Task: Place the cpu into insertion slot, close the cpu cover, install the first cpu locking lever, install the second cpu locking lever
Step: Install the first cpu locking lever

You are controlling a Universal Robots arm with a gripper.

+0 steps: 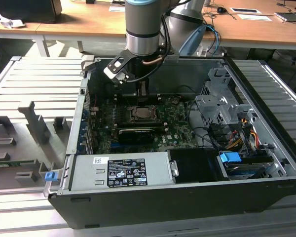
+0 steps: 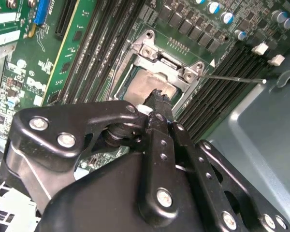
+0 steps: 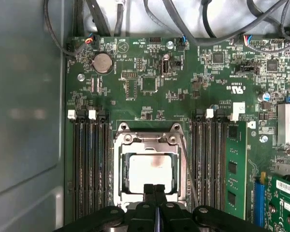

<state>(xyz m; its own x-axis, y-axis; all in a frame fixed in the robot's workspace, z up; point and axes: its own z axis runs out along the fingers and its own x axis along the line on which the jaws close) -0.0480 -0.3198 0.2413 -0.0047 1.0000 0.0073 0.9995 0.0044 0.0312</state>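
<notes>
The cpu (image 3: pixel 152 166) (image 2: pixel 144 86) lies in the insertion slot (image 1: pixel 139 113) on the green board, its pale metal face showing through the window of the cpu cover (image 3: pixel 147 140) (image 2: pixel 166 63). The cover lies flat over it. My gripper (image 3: pixel 153 189) (image 2: pixel 159 95) (image 1: pixel 143 96) is shut, with nothing between its fingers. Its tips hover at one edge of the chip; I cannot tell whether they touch it. A thin locking lever (image 3: pixel 189 169) (image 2: pixel 232 78) sticks out unlatched along one side of the socket.
Black memory slots (image 3: pixel 89 164) flank the socket, with a green memory stick (image 3: pixel 236 169) beyond them. A black card (image 1: pixel 135 133), the power supply (image 1: pixel 121 170), a drive cage (image 1: pixel 219 108) and cables (image 1: pixel 237 133) fill the case. The case wall (image 3: pixel 24 121) is close.
</notes>
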